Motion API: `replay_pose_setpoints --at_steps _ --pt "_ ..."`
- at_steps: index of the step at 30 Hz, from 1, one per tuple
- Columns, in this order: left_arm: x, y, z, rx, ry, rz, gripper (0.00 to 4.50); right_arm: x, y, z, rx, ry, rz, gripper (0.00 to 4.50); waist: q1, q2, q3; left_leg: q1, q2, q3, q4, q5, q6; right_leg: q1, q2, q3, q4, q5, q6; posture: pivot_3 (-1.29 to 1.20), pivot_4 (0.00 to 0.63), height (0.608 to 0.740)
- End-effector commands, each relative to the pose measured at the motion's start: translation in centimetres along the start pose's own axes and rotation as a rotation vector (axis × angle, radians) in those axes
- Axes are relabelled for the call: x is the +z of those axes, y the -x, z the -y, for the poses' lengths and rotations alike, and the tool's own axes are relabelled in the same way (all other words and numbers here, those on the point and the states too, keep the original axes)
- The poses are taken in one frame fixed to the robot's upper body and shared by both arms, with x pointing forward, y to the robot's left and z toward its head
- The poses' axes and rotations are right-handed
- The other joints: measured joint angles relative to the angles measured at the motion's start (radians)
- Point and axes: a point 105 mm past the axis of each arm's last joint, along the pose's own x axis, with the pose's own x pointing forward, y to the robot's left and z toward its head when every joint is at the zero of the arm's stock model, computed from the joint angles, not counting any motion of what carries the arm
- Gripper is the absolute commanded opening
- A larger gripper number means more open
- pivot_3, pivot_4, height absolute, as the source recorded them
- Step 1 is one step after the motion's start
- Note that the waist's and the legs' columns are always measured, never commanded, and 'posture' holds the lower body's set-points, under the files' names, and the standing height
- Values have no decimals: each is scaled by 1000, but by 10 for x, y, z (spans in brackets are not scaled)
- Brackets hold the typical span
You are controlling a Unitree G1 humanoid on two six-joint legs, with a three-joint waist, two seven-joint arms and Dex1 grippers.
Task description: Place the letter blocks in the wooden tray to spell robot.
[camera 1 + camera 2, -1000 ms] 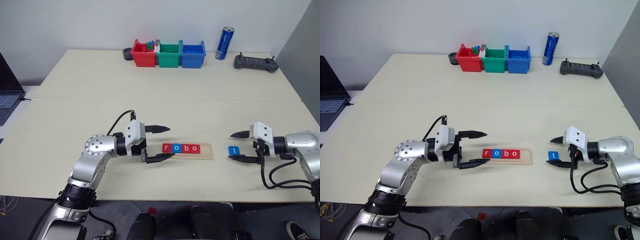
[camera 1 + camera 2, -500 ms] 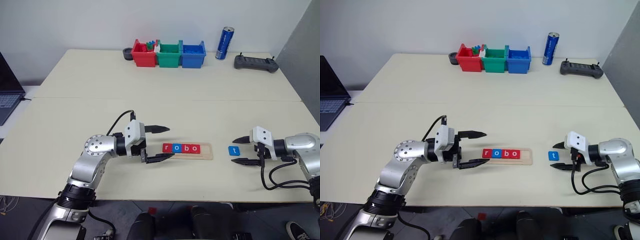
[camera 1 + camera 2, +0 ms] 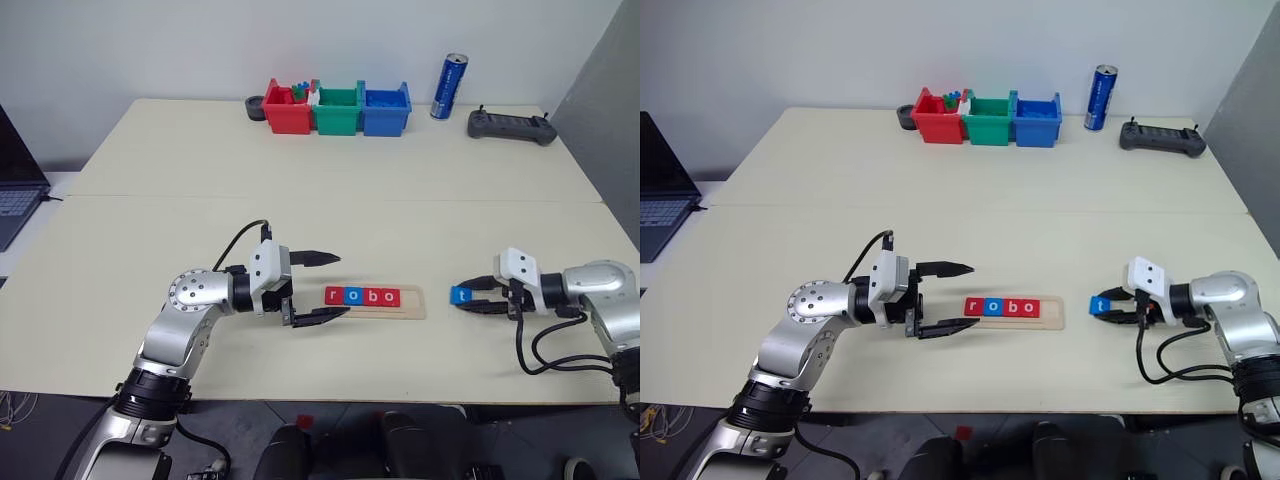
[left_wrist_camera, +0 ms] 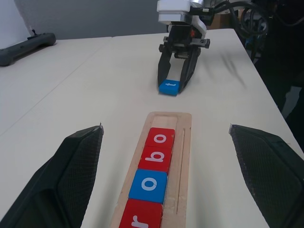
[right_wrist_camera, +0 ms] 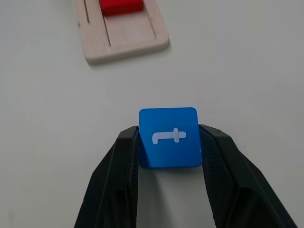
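The wooden tray [image 3: 412,301] lies at the front middle of the table. In it sit several letter blocks [image 3: 362,296] in a row, red r, blue o, red b, red o, and its right end is bare. A blue t block [image 3: 460,295] rests just right of the tray, pinched between the fingers of my right gripper [image 3: 1102,310]; in the right wrist view both fingers press the sides of the t block [image 5: 168,137]. My left gripper [image 3: 343,285] hovers open at the tray's left end, one finger above the other, holding nothing.
Red [image 3: 287,108], green [image 3: 338,110] and blue [image 3: 386,110] plastic bins stand at the back. A blue can [image 3: 450,87] and a black controller [image 3: 511,125] sit at the back right. A laptop [image 3: 18,190] lies beyond the left edge.
My right gripper has closed from wide open onto the blue t block, which now sits slightly closer to the tray. The left arm has stayed still.
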Motion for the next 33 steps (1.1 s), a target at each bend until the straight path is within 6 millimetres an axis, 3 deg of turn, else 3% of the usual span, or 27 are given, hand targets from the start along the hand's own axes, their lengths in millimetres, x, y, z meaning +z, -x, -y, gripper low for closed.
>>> replay_pose_setpoints --at_steps 1,5,13,33 --pt "9 0 1 -7 -34 17 4500 30 -4 -3 2 60 69 1451 0 0 0 0 0 0 0 0 0 0 0 0 0 0 0 0 150 740" --pt "9 -1 0 -6 -35 20 4500 46 -17 -8 15 64 105 1451 2 0 0 0 0 0 0 0 0 0 0 0 0 0 0 0 150 740" --pt "10 -2 -1 -2 -37 22 4500 56 -40 -14 52 97 117 1451 2 0 0 0 0 -1 0 0 0 0 0 -1 0 0 0 0 150 740" --pt "9 5 -1 28 -41 6 4500 49 -52 -13 128 153 78 1451 1 0 0 0 0 -1 0 0 0 0 0 -1 0 0 0 0 150 740"
